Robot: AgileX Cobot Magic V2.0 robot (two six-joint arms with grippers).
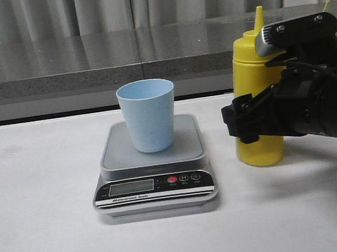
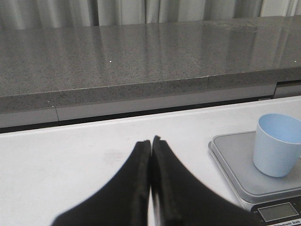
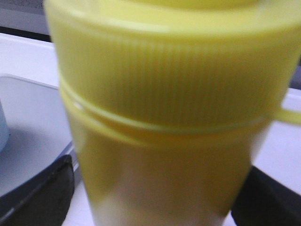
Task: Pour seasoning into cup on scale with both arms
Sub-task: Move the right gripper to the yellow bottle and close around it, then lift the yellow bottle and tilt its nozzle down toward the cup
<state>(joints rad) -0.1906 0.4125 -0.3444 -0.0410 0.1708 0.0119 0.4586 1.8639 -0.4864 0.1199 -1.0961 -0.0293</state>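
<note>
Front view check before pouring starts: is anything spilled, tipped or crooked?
Nothing stands out. The cup sits upright on the scale, the seasoning bottle stands upright beside it, and no spill shows.

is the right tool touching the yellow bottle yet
Cannot tell. In the right wrist view the yellow bottle fills the space between the right tool's fingers, but the blur hides any contact or gap. The front view does not settle it either.

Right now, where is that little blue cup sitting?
In the front view the cup stands upright on the scale near the table's middle, left of the yellow bottle.
</note>
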